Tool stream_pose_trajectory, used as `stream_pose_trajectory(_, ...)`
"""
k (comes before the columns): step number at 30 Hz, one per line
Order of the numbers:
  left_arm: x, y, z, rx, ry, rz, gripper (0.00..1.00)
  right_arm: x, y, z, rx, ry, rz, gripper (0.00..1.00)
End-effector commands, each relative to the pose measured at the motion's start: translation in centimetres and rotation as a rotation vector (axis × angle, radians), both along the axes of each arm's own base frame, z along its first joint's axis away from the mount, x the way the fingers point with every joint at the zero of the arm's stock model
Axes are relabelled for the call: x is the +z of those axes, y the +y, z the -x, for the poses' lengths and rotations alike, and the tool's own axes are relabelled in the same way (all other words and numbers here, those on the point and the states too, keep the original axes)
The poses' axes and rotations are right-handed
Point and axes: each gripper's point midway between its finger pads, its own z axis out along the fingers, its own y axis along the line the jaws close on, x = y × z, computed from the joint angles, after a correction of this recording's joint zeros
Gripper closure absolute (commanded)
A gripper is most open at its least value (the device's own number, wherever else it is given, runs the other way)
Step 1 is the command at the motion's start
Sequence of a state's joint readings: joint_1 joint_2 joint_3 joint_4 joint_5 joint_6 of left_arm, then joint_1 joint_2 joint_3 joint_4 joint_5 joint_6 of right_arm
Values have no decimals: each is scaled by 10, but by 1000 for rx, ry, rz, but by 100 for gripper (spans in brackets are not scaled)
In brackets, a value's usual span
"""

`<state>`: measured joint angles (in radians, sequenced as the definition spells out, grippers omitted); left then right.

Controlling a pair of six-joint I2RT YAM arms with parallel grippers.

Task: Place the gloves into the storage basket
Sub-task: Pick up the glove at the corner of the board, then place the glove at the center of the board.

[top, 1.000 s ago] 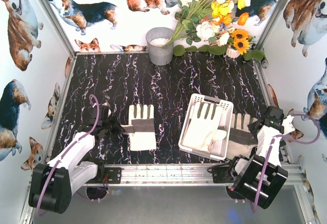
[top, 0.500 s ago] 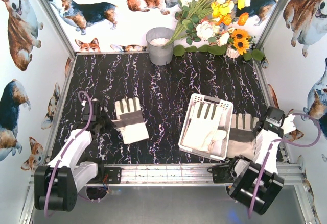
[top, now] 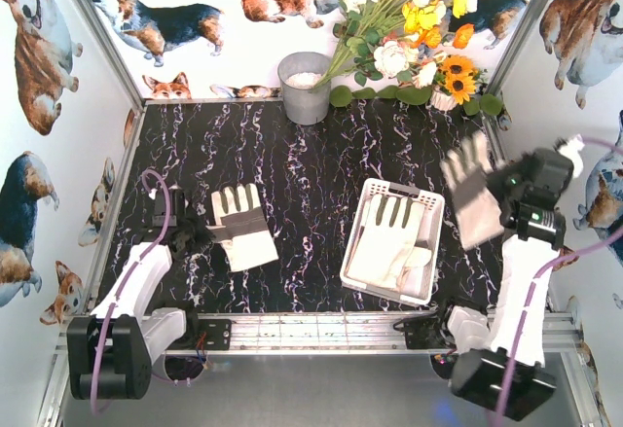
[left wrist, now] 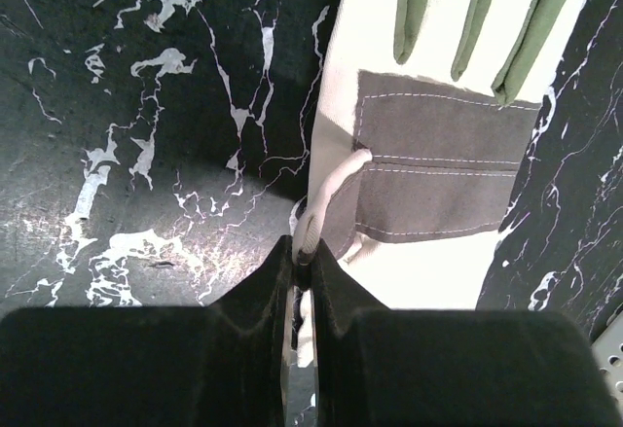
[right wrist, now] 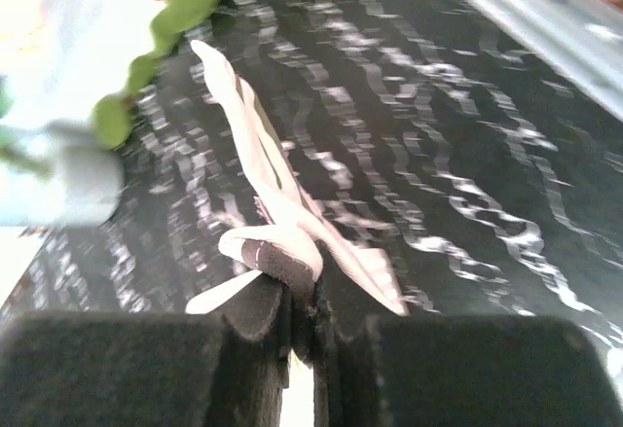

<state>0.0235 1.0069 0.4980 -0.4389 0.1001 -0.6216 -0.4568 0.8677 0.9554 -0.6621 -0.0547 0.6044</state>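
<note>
Cream fabric nipped near the left edge of the worktop by left gripper, closed tight on the side of a flat glove, its long axis running toward the far edge; storage basket right of centre, holding gloves; farther back, right gripper clamped shut on a hanging glove clear of the worktop, basket just to its left, so likely the nearer arm for the drop.

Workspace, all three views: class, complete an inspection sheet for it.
Surface: black marbled table, no spills seen.
Job's things: storage basket holds gloves; flat glove lies on the table at left; lifted glove is in the air right of the basket.
Clutter: grey bucket and flowers at the far edge.
Grippers: left gripper shut on the flat glove's edge; right gripper shut on the lifted glove.
Cables: left purple cable and right purple cable, neither touching a glove.
Surroundings: corgi-print walls; metal rail at the near edge.
</note>
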Motion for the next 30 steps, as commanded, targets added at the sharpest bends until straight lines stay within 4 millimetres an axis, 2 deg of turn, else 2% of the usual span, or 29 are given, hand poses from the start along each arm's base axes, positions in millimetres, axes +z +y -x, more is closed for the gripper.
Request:
stream_pose_trajectory(1,14,9,-12,5,-32,-18,100,71,66,-32,272,-175,-10,100)
stream_pose_trajectory(5,16,15,-17,-8,-12,-45,100,86,129,-36,432,-190,-68,100)
stream_pose_trajectory(10,24,18,-26,-42,1,-58,100,85,202,-32,552,-221,-186,100)
stream_pose_trajectory(12,27,21,-29,-84,20,-83,100,84,225,-30,549,-234,-226,100)
stream_pose_trajectory(13,30,22,-30,-106,29,-99,100,78,242,-25,573,-234,-241,100)
stream_pose_trajectory(14,27,25,-26,-118,57,-115,100,75,251,-23,567,-243,-258,100)
stream_pose_trajectory(15,35,28,-32,-124,47,-137,100,71,261,-22,566,-252,-281,100)
stream_pose_trajectory(22,34,33,-35,-147,41,-172,100,42,336,-27,578,-211,-350,100)
stream_pose_trajectory(25,33,31,-36,-155,42,-160,100,21,369,-38,572,-189,-370,100)
stream_pose_trajectory(30,36,32,-35,-149,30,-170,100,-8,409,-60,514,-162,-358,100)
